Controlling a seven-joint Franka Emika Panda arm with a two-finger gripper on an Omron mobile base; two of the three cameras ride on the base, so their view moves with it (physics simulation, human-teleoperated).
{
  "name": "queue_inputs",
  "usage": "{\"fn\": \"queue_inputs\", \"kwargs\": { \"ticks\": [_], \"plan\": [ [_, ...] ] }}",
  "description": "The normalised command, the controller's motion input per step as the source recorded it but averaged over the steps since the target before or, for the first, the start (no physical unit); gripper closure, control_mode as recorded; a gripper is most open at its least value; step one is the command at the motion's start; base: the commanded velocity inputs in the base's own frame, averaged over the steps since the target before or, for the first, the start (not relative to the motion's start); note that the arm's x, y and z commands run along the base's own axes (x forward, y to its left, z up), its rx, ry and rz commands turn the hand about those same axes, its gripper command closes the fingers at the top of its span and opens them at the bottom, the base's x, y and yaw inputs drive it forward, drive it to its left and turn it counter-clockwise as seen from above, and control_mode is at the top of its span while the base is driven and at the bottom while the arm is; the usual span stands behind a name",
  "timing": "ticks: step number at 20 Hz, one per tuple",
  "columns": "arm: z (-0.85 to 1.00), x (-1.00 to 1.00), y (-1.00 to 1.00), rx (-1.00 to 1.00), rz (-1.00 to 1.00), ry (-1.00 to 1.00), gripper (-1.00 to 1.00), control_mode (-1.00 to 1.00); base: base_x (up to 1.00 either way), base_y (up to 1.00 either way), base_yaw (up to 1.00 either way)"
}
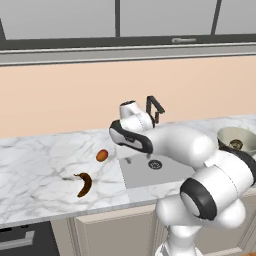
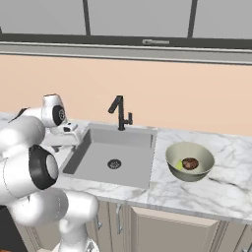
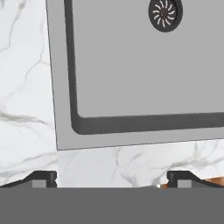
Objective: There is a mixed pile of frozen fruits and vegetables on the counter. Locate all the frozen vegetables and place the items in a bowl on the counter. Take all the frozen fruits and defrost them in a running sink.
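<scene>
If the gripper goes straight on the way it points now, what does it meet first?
Probably the sink: the open gripper looks down at its grey floor near the corner, nothing between. The marble counter edge lies close, so depth is uncertain.

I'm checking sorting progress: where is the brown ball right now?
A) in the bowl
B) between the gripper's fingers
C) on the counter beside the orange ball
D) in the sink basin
A: the brown ball lies inside the bowl, right of the sink.

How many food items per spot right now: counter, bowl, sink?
Counter: 2, the orange ball and the curved brown piece
Bowl: 2, the brown ball and a green piece
Sink: 0
Total: 4
</scene>
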Motion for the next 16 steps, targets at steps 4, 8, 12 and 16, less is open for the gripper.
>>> {"fn": "queue_inputs", "kwargs": {
  "ticks": [4, 8, 12, 16],
  "plan": [
    [-0.1, 0.1, 0.57, 0.03, 0.03, 0.07, -1.0, -1.0, 0.0, 0.0, 0.0],
    [-0.07, 0.09, 0.59, 0.01, 0.03, 0.08, -1.0, -1.0, 0.0, 0.0, 0.0],
    [-0.1, 0.07, 0.6, 0.0, 0.03, 0.09, -1.0, -1.0, 0.0, 0.0, 0.0],
    [-0.14, 0.06, 0.62, 0.0, 0.03, 0.08, -1.0, -1.0, 0.0, 0.0, 0.0]
  ]
}}
